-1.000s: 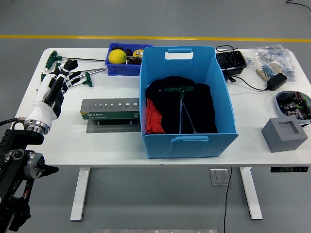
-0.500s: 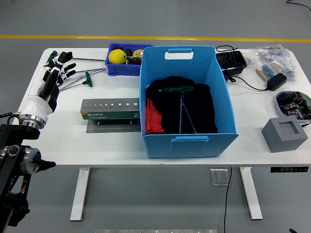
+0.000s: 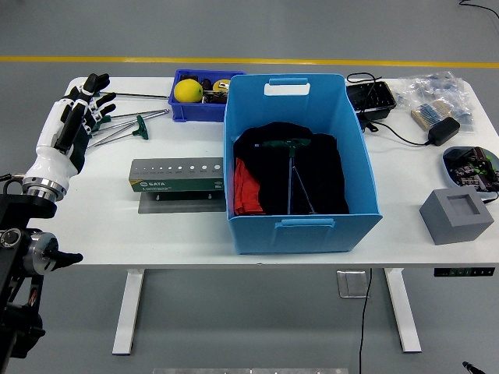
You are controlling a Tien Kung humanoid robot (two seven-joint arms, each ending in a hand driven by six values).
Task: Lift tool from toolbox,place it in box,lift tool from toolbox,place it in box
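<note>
A large blue box (image 3: 299,160) stands mid-table with black and red cloth inside and one green T-handle tool (image 3: 291,167) lying on the cloth. At least three more green T-handle tools (image 3: 129,125) lie on the table at the back left, their shafts pointing left and right. A grey tool holder (image 3: 177,175) with a row of holes sits left of the box. My left hand (image 3: 78,117) hovers over the far left of the table, fingers spread and holding nothing, its fingertips close to the loose tools' handles.
A small blue bin (image 3: 201,100) with a yellow ball (image 3: 188,90) stands behind the box. At the right are a black tray (image 3: 369,100), a charger with cable (image 3: 441,131), bagged parts (image 3: 438,97), a round board (image 3: 473,165) and a grey foam block (image 3: 457,215).
My left hand has risen slightly. Nothing on the table has shifted.
</note>
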